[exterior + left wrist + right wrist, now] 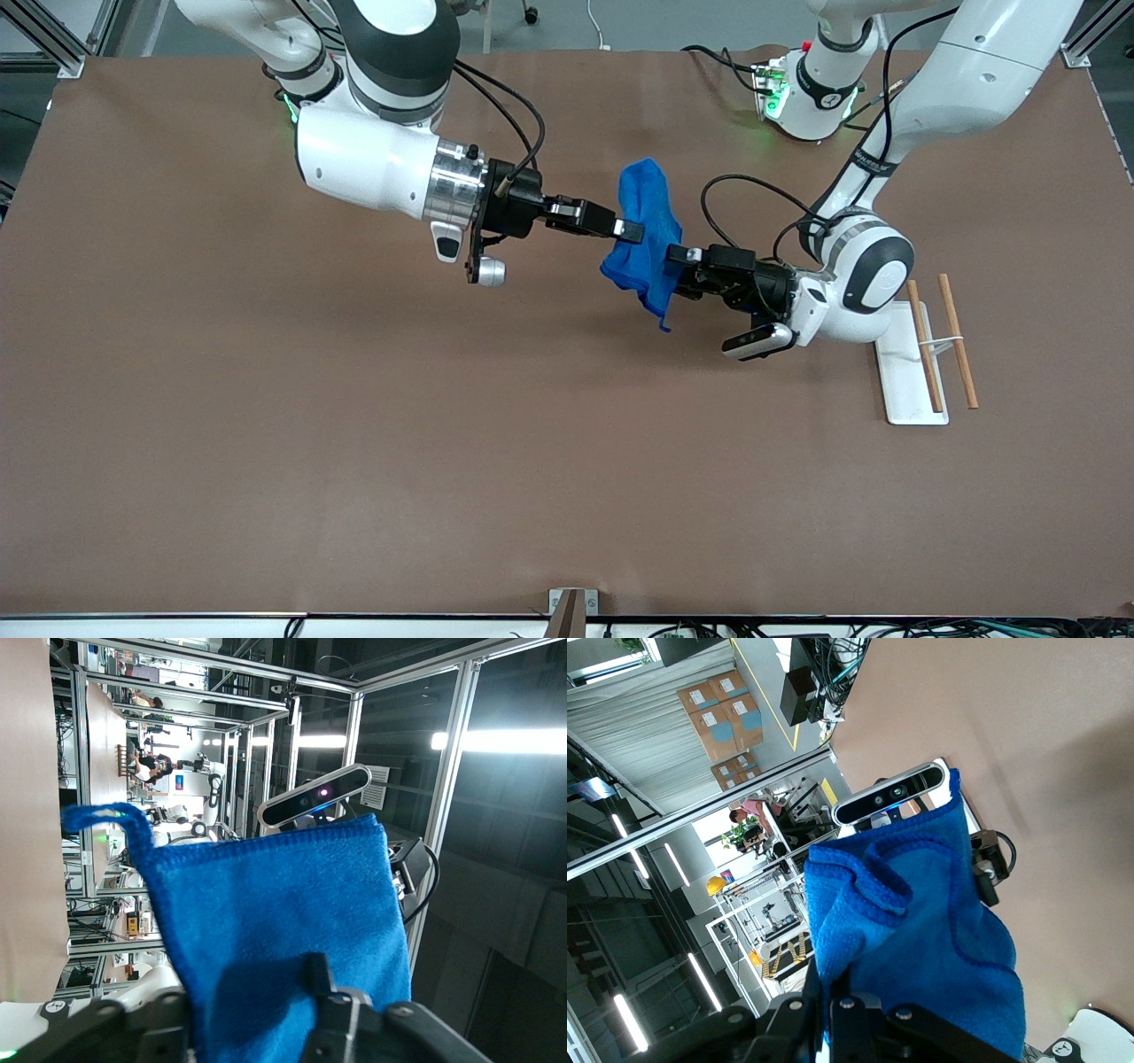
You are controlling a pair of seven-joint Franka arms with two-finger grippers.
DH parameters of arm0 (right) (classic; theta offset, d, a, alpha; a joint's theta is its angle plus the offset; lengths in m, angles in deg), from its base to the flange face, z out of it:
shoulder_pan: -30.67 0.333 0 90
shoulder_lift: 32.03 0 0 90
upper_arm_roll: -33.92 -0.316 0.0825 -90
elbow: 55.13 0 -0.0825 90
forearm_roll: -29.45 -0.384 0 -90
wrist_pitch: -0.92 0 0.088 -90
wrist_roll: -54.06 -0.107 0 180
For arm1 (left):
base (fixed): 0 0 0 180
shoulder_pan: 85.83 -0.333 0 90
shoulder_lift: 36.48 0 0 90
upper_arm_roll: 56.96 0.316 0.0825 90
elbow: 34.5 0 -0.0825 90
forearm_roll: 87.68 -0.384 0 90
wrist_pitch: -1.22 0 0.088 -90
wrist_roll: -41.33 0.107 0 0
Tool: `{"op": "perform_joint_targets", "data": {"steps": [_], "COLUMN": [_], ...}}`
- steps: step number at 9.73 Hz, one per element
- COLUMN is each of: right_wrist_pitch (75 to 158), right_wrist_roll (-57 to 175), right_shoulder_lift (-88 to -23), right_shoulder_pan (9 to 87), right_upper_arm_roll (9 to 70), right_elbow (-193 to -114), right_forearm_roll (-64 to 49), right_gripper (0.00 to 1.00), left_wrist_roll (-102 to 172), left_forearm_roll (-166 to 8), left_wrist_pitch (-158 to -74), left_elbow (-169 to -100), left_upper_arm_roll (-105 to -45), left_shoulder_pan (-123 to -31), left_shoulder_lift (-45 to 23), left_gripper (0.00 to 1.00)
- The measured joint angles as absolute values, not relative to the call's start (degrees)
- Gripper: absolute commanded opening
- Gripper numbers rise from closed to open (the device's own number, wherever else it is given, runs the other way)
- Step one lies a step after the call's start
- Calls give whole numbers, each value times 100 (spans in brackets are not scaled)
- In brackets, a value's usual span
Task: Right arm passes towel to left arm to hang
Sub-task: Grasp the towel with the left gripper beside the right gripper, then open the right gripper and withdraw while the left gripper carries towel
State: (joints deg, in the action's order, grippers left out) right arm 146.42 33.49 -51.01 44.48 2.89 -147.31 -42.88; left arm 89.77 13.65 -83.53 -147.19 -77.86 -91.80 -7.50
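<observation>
The bright blue towel (640,232) hangs in the air over the middle of the table, between the two grippers. My right gripper (631,230) is shut on the towel's edge; in the right wrist view (833,988) the jaws pinch the cloth (921,930). My left gripper (679,262) meets the towel from the left arm's end. In the left wrist view (244,992) its fingers (323,983) stand apart with the towel (275,904) between them. The towel's corner loop (106,815) sticks out.
A white rack base (904,377) with two wooden rods (959,341) stands on the brown table (354,443) toward the left arm's end, close beside the left arm's wrist.
</observation>
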Motion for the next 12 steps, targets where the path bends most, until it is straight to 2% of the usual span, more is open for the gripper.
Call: {"op": "perform_joint_targets", "data": {"steps": [4, 6, 7, 8, 10, 12], "right_wrist_pitch": [14648, 14648, 14648, 14648, 14667, 14595], "right_wrist_roll": [3348, 3348, 3348, 3349, 3359, 3388], "right_shoulder_lift": [-5102, -5103, -5103, -5105, -5109, -5024], "right_shoulder_pan": [4448, 4448, 4448, 4446, 4393, 3967], "right_upper_arm_roll": [289, 291, 295, 305, 340, 367], "right_elbow": [-14727, -14727, -14726, -14726, -14821, -15174], "right_forearm_roll": [-4288, -4288, -4288, -4288, -4138, -3188], "right_gripper": [0, 2, 72, 100, 100, 100], "left_wrist_roll": [8903, 8556, 8311, 8046, 7286, 6361], "left_forearm_roll": [1365, 1365, 1365, 1292, 840, 101], "left_wrist_pitch": [-8393, -8517, -8653, -8864, -9462, -10019], "left_elbow": [-14645, -14405, -14247, -14091, -13775, -13435], "left_upper_arm_roll": [-7733, -7710, -7709, -7710, -7715, -7716], "left_shoulder_pan": [-9223, -9264, -9281, -9283, -9280, -9276], "left_shoulder_lift": [-747, -748, -758, -794, -977, -1216], "left_gripper": [3, 0, 0, 0, 0, 0]}}
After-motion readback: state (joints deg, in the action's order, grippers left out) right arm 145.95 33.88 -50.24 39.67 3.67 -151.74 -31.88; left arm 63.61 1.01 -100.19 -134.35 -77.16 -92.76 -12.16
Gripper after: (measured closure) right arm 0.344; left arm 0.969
